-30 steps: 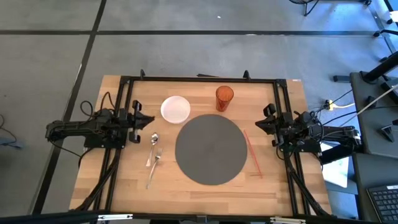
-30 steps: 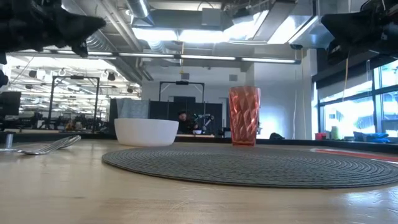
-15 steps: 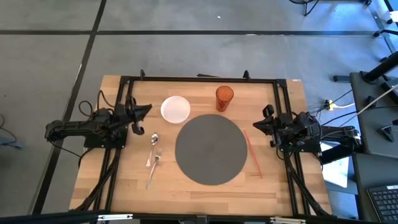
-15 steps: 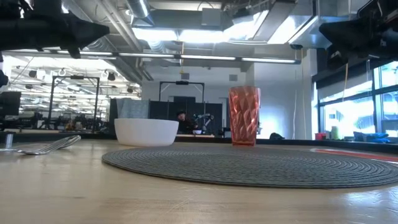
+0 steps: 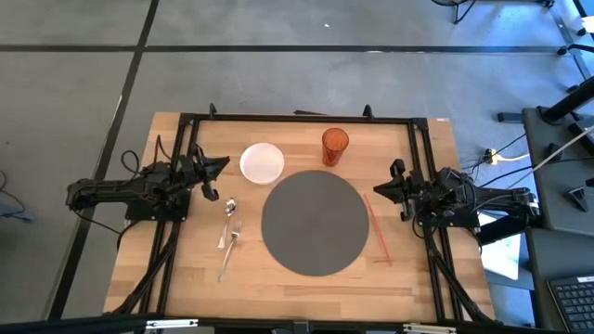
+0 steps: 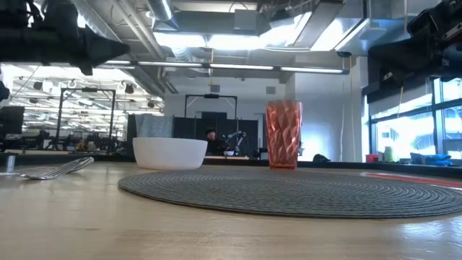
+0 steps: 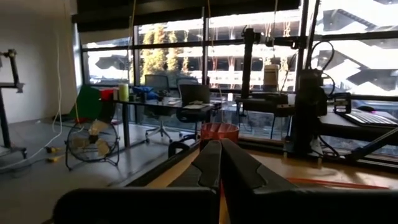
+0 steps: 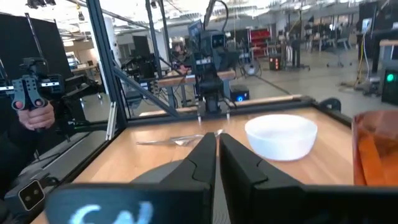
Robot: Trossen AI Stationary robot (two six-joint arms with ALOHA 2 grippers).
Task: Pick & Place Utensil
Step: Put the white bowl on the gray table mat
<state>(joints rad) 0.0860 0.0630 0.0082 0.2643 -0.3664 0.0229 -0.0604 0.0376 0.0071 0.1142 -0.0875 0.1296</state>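
Observation:
A spoon and a fork lie flat on the wooden table left of a round dark placemat; they also show in the low view. A thin red utensil lies right of the mat. My left gripper is shut and empty, raised above the table's left side, above and beyond the spoon. My right gripper is shut and empty, raised at the mat's right edge.
A white bowl and an orange tumbler stand beyond the mat toward the far edge. A black frame runs along the far and side edges. In the right wrist view a person's hand holds a controller beyond the table.
My left gripper has swung toward the far edge and the white bowl, now pointing level. My right gripper has moved a little toward the mat.

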